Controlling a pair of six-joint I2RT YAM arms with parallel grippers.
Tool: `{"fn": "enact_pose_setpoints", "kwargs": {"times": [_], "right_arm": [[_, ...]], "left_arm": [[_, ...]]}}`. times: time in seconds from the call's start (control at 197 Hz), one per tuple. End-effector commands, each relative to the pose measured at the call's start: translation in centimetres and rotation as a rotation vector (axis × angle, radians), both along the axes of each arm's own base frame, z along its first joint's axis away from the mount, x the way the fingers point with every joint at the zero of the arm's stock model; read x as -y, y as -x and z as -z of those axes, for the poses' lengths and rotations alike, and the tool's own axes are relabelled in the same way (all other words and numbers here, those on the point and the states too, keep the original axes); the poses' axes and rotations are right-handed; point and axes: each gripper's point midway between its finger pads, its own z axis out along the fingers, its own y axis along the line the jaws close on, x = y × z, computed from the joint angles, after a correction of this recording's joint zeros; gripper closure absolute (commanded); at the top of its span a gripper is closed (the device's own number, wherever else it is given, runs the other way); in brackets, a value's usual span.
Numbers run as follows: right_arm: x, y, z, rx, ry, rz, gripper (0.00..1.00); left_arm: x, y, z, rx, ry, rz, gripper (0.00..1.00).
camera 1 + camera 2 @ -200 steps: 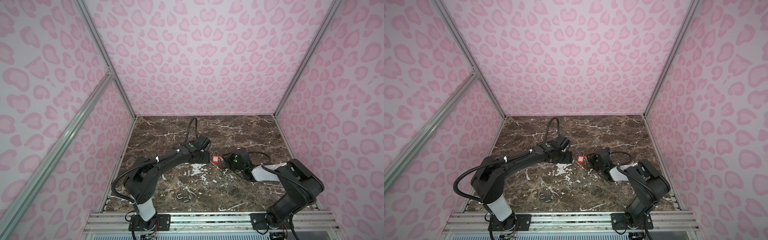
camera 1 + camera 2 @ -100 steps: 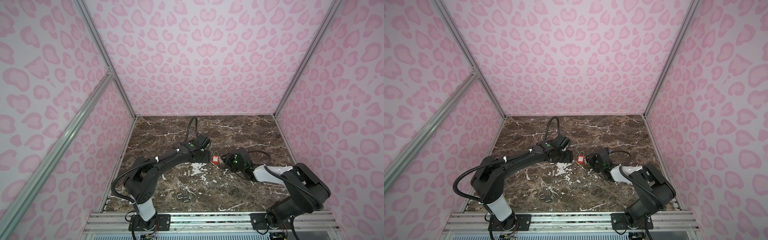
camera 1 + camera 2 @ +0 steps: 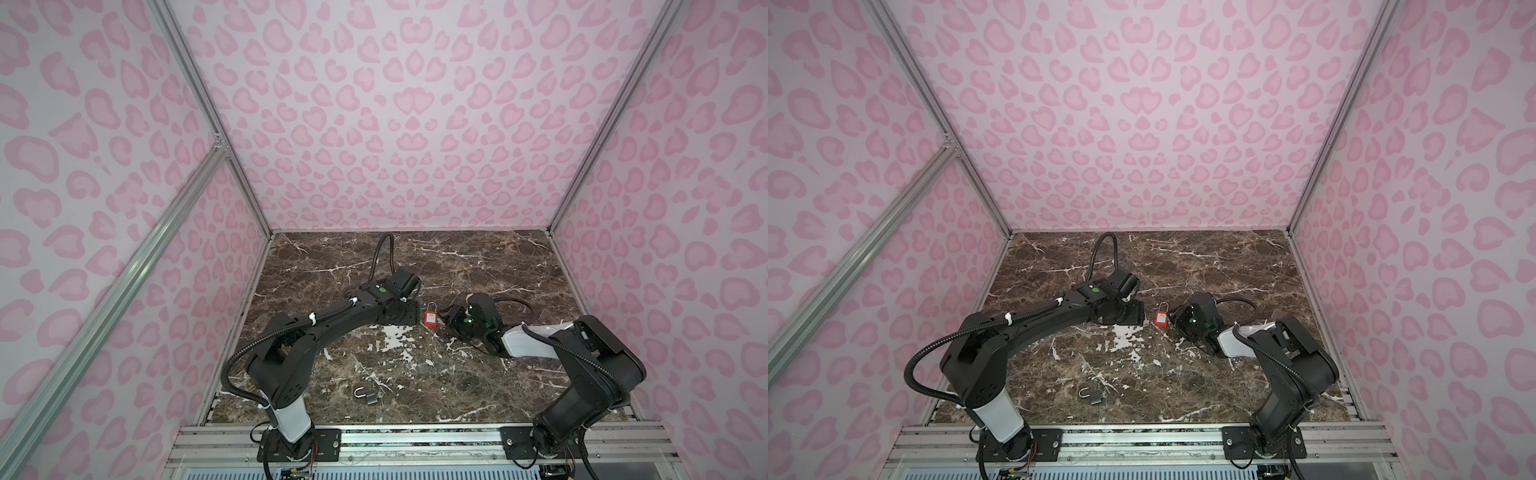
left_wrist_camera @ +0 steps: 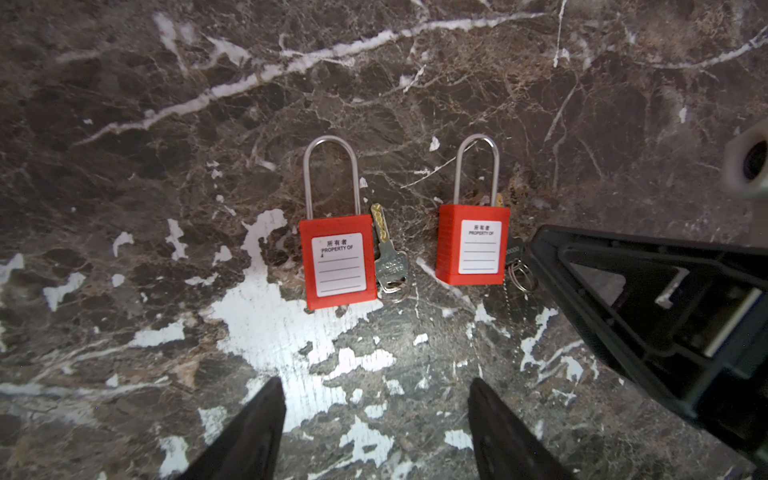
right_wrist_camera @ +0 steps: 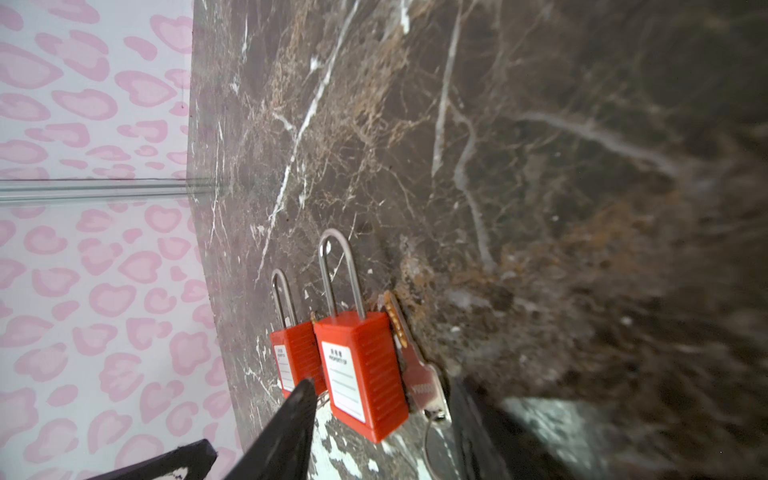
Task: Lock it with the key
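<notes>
While both arms reach in over the marble table (image 3: pixel 478 266), we note two red padlocks lying flat side by side near its middle, shackles pointing toward the back wall.

We label the one nearer the right gripper (image 5: pixel 382 382) padlock A (image 4: pixel 473 249). In both top views it shows between the two grippers (image 3: pixel 432 319). Its key, key A (image 5: pixel 422 380), lies partly under it on the side facing the right gripper, with the head and ring sticking out by the base.

We find the right gripper rolled on its side, fingers apart and clamping nothing, tips just beside the head of key A. We cannot tell whether the lower finger touches that key.

We see the left gripper (image 4: pixel 374 382) with fingers spread wide over bare marble, short of both padlocks.

Next to A lies padlock B (image 4: pixel 338 262), which the left arm hides in the top views. Beside it, key B (image 4: pixel 388 257) lies flat against the side facing A, blade pointing the way the shackle does.

We record both keys as outside their locks. Whether either shackle is latched we cannot tell.

We also note a small metal padlock (image 3: pixel 368 395) near the front edge, well apart from the rest.
</notes>
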Motion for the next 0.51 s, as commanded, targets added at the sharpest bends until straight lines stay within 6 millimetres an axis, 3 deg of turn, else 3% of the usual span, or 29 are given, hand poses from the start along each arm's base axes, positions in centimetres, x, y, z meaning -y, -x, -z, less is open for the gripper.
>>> {"fn": "enact_pose_setpoints", "kwargs": {"times": [0.0, 0.284, 0.502], "right_arm": [[-0.7, 0.1, -0.2, -0.003, -0.045, -0.017, 0.45], [1.3, -0.8, -0.6, 0.019, 0.037, 0.000, 0.45], [0.2, -2.5, -1.1, 0.034, 0.003, -0.077, 0.46]], "left_arm": [[-0.4, 0.0, -0.3, 0.007, -0.010, -0.003, 0.29], [-0.9, 0.2, -0.5, 0.013, -0.019, -0.007, 0.28], [-1.0, 0.0, -0.6, 0.015, -0.019, -0.011, 0.28]]}}
